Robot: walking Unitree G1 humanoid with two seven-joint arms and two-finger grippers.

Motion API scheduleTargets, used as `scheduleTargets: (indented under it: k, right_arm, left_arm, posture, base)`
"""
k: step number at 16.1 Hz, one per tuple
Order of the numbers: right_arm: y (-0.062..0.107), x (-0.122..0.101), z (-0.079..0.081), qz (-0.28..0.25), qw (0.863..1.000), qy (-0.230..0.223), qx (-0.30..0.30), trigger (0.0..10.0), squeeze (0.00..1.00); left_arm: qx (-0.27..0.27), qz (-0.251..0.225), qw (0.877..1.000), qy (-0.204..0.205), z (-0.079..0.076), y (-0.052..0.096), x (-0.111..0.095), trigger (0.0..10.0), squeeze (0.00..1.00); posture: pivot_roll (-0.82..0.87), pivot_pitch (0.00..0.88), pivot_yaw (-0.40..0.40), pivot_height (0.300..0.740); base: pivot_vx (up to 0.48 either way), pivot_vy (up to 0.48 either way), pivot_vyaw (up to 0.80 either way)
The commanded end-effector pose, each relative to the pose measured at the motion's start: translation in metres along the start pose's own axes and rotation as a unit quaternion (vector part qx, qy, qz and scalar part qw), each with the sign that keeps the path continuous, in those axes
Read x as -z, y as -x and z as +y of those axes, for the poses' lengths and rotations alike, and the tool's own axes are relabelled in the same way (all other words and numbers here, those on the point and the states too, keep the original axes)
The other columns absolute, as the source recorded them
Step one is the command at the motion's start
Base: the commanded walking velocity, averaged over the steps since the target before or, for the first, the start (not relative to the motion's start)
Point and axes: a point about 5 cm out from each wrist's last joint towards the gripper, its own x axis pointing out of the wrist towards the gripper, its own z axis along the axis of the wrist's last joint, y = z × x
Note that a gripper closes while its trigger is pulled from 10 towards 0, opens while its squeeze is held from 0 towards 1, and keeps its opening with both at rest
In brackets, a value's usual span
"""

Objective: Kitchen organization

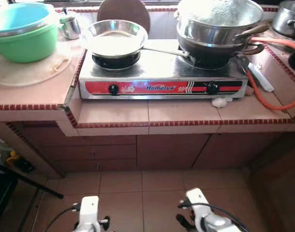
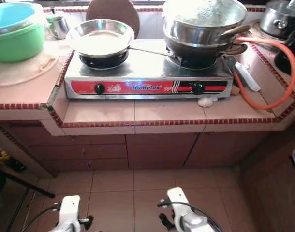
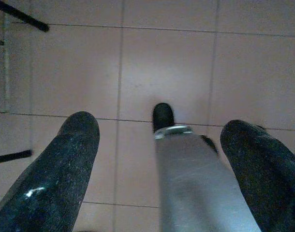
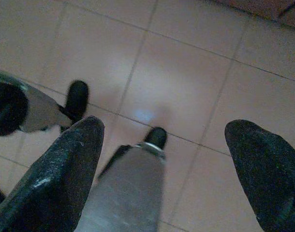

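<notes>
A silver two-burner gas stove (image 1: 162, 87) stands on the pink tiled counter (image 1: 181, 113). On its left burner sits an empty steel pan (image 1: 113, 37), handle pointing right. Stacked steel pots (image 1: 217, 24) rest on the right burner. At the counter's left, a green basin (image 1: 24, 46) holds a blue one. Both arms hang low over the floor, the left arm (image 1: 89, 212) and the right arm (image 1: 205, 215). My left gripper (image 3: 159, 164) and right gripper (image 4: 162, 169) are open, with nothing held between their fingers.
An orange gas hose (image 1: 278, 72) loops over the counter right of the stove, beside a white-handled utensil (image 1: 261, 77) and a small white lump (image 1: 219, 102). A steel kettle (image 1: 70, 26) and another pot (image 1: 287, 17) stand at the back. A black stand leg (image 1: 26, 181) crosses the floor at left.
</notes>
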Motion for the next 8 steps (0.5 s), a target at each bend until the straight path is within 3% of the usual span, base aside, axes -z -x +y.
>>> scheduleTargets:
  k: [1, 8]
  right_arm:
    - [0.0022, 0.0101, -0.0039, 0.013, 1.000, -0.013, 0.008, 10.0, 0.00]
    - [0.0021, 0.0102, -0.0030, 0.013, 1.000, -0.012, 0.006, 10.0, 0.00]
  left_arm:
    - [0.004, 0.004, 1.000, -0.007, -0.0022, 0.0000, 0.0011, 10.0, 0.00]
    - [0.002, 0.005, 1.000, -0.010, -0.0019, 0.0000, 0.0011, 10.0, 0.00]
  posture:
    - [-0.17, 0.099, 0.009, 0.740]
    - [-0.17, 0.099, 0.010, 0.740]
  base:
    - [-0.240, 0.292, 0.00]
    - [-0.251, 0.299, 0.00]
